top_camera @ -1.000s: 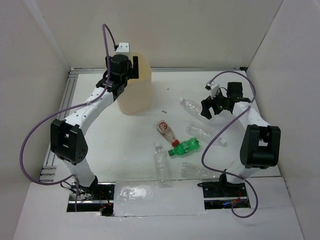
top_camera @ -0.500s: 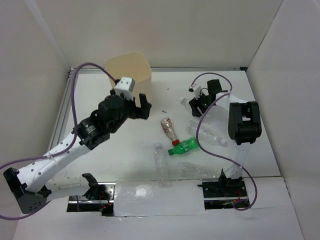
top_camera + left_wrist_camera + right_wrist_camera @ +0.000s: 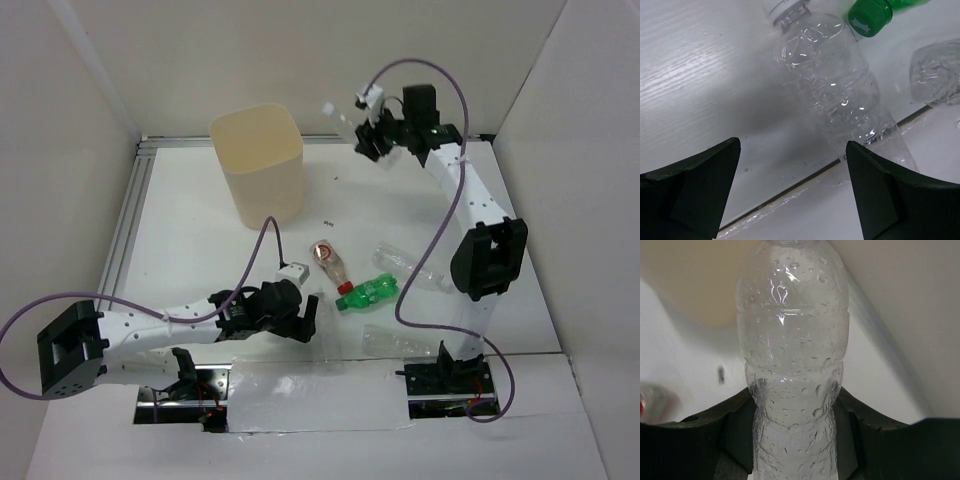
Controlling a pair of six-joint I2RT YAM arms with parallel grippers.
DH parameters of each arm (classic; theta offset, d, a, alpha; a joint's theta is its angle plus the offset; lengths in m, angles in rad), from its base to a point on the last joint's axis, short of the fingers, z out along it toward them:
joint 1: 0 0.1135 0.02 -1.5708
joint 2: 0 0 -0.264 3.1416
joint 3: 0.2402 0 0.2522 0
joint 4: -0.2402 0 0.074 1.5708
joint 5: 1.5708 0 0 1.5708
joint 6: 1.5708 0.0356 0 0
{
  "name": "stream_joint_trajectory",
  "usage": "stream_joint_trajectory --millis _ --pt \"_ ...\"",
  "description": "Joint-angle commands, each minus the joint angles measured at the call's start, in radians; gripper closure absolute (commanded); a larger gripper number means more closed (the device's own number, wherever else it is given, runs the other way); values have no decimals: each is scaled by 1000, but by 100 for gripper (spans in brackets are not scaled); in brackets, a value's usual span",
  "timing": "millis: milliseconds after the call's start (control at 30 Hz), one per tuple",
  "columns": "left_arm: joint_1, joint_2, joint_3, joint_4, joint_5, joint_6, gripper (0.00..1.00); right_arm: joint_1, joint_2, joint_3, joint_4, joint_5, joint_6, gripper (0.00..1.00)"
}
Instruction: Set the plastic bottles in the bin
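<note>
TOP: right gripper [image 3: 372, 138] grips a clear bottle [image 3: 335, 115], held high just right of the bin [image 3: 262, 190], probably for dropping in; left gripper [image 3: 303, 318] sits low over the near bottle [image 3: 326, 348] | LEFT WRIST: jaws wide, empty, the near bottle [image 3: 840, 100] ahead and under the right finger; green bottle [image 3: 867, 17] just beside its neck may snag | RIGHT WRIST: fingers [image 3: 737, 427] pinch the clear bottle [image 3: 792, 350] at its waist; cream bin behind

Place: a robot lab test cell.
Walls: plain white boards [image 3: 300, 60] box in three sides.
Table: white top [image 3: 190, 240], metal rail [image 3: 122, 230] along its left edge.
Gear: two bolted-down arms [image 3: 470, 200], loose purple cables [image 3: 418, 62].
</note>
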Motion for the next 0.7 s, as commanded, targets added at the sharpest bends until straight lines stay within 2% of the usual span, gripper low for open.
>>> stream_joint_trajectory --millis 0,133,200,333,400,433,567,667 --pt "-17 3 -25 137 44 -59 1 113 -96 184 119 -77 124 65" --pt "-49 12 -25 148 44 -59 1 243 -27 261 247 -51 159 65" --pt "-49 12 -34 148 53 -59 1 274 10 325 288 -60 159 65" --pt "-59 -37 -66 158 53 -101 1 312 139 451 326 -89 262 64" --pt "-69 -92 -76 117 32 -124 1 335 241 517 357 -112 346 55" --pt "-69 -92 -76 117 32 -124 1 335 242 517 357 -112 347 55" --pt "-69 -163 -76 103 21 -180 1 355 317 532 396 -123 399 34" --pt "-79 -172 -76 135 10 -225 1 367 329 543 407 -134 399 34"
